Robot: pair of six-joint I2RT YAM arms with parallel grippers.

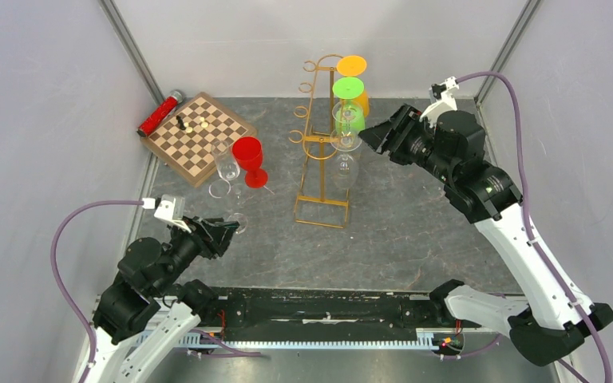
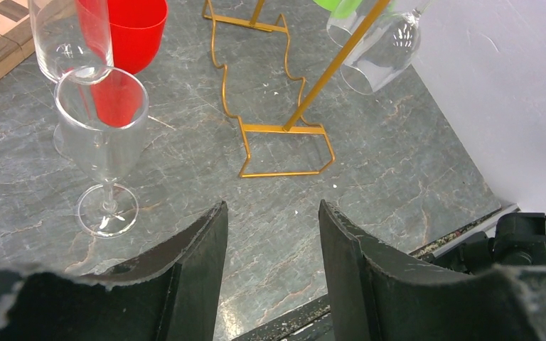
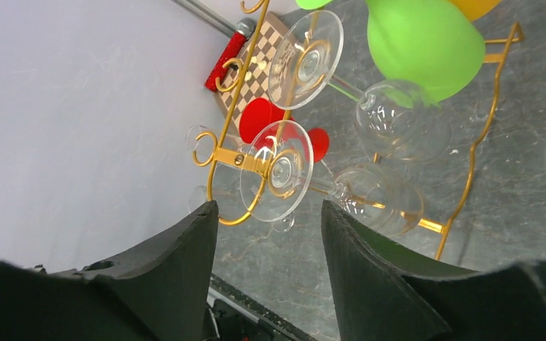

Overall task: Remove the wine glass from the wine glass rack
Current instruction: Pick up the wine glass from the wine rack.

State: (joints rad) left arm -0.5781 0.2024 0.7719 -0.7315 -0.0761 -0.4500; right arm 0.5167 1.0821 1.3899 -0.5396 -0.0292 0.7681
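Veined grey tabletop (image 1: 415, 231), gold wire rack (image 1: 319, 140), clear wine glass (image 3: 279, 170), left gripper (image 2: 271, 213) and right gripper (image 3: 269, 213) spread.

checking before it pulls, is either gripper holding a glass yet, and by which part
Nothing is held. The right gripper is open, short of the foot of the nearest clear glass on the rack; the left gripper is open and empty.

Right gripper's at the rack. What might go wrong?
The lowest clear wine glass hangs close beside a second clear glass and the green glass; pulling it out may knock them.
The wine glass rack is thin wire and unbraced, the left gripper away from it; a snag may tip it.
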